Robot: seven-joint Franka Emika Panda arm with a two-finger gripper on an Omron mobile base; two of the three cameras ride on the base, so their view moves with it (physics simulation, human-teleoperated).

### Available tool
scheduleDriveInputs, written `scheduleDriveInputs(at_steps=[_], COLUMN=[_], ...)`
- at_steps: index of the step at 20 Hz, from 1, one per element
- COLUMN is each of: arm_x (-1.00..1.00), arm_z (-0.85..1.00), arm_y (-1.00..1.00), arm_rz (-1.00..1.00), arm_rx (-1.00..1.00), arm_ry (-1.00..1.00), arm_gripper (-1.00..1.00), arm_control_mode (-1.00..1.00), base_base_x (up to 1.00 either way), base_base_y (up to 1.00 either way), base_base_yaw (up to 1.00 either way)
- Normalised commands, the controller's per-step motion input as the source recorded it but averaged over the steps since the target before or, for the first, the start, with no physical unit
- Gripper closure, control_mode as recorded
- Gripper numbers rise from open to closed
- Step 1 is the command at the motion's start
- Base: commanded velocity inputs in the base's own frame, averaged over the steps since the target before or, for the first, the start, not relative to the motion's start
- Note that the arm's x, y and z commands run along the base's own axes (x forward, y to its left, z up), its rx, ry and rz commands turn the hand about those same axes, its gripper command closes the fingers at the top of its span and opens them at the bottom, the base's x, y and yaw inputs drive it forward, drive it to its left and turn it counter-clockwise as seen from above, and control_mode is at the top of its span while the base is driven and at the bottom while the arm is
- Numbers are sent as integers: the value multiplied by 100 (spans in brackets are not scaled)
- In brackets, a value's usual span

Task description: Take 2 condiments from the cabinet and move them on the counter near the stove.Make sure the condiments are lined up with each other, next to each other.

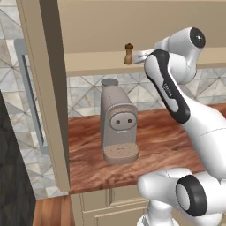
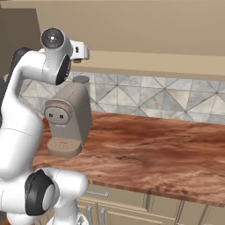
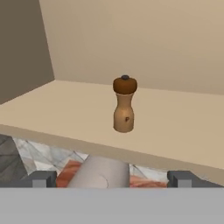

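A brown wooden pepper mill, one of the condiments, stands upright on the tan shelf board of the cabinet. In the left base view the pepper mill is on the shelf, just left of my gripper. The gripper is open, its fingertips wide apart and empty. It sits short of the shelf's front edge, facing the mill. The reddish-brown counter lies below. The stove is out of view.
A grey-beige coffee machine stands on the counter right under the gripper; its top shows between the fingertips. The open cabinet door hangs at the left. The counter stretches to the right over cream drawers.
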Motion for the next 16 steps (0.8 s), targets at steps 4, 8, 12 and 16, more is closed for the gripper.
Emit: scheduleDriveInputs(at_steps=[4, 8, 12, 16], arm_x=[30, 30, 35, 34], arm_z=[-8, -10, -7, 0], arm_y=[20, 5, 3, 4], arm_rz=[0, 0, 0, 0], arm_rx=[-3, 0, 0, 0], arm_ry=[0, 0, 0, 0], arm_gripper=[-100, -100, -100, -100], arm_control_mode=[-100, -100, -100, -100], base_base_x=[0, 0, 0, 0], base_base_y=[0, 0, 0, 0], base_base_yaw=[0, 0, 0, 0])
